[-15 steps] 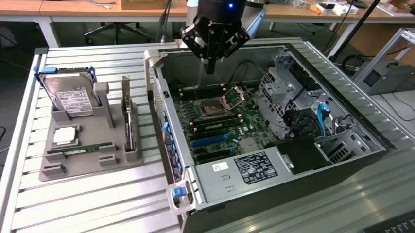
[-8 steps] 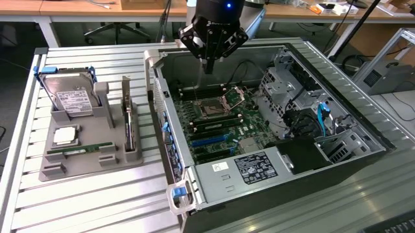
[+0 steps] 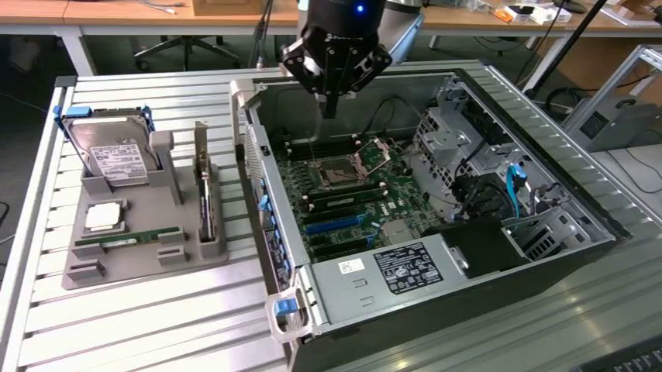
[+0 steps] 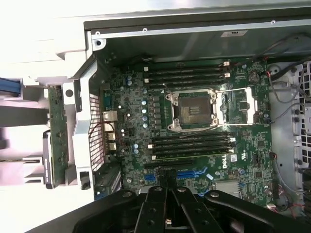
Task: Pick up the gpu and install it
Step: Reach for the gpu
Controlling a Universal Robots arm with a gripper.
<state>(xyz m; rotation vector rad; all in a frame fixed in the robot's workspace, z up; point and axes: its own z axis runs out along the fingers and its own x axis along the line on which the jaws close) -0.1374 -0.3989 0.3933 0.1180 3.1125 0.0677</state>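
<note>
Your tool (image 3: 329,108) hangs over the open computer case (image 3: 414,318) with its two fingers pressed together and nothing between them. In the exterior view its tip points down at the far part of the motherboard (image 3: 342,209), just above the open processor socket (image 3: 339,172). In the wrist view the dark fingers of the tool (image 4: 167,183) meet over the board's blue slots, with the socket (image 4: 194,110) and rows of memory slots beyond.

The gpu (image 3: 209,205) is not in the case. You find it outside, toward the exterior view's left, standing on its long edge in a slot of the grey holder (image 3: 145,260), its silvery bracket end upward and well apart from the tool. On the same holder the hard drive (image 3: 116,159) leans at the far end, and the green memory stick (image 3: 126,239) lies flat nearer the camera. Holder and case both sit on the slatted bench (image 3: 155,325).
</note>
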